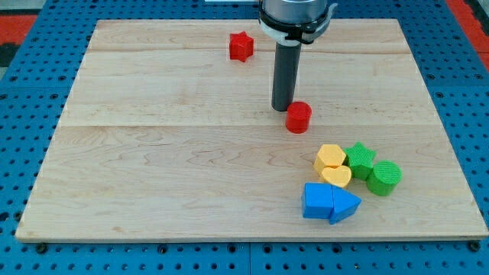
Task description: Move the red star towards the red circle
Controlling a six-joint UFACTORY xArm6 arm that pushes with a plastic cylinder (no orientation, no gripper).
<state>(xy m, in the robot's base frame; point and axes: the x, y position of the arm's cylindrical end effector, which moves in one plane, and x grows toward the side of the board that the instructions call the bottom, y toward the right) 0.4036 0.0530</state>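
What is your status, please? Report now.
My tip beside red circle, its left. Red star far, at view's top, untouched. Nothing between them.

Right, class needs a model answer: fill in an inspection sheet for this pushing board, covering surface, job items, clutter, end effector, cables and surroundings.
Surface: pale wooden board, flat, no marks seen.
Job's things: red star near the view's top; red circle right of centre, well apart from the star.
Clutter: yellow hexagon, yellow heart, green star, green cylinder, blue cube and blue triangle, bunched at the view's lower right.
End effector: dark rod, my tip just left of the red circle, far from the red star; contact cannot be told.
Cables: nothing seen.
Surroundings: blue perforated base around the board.
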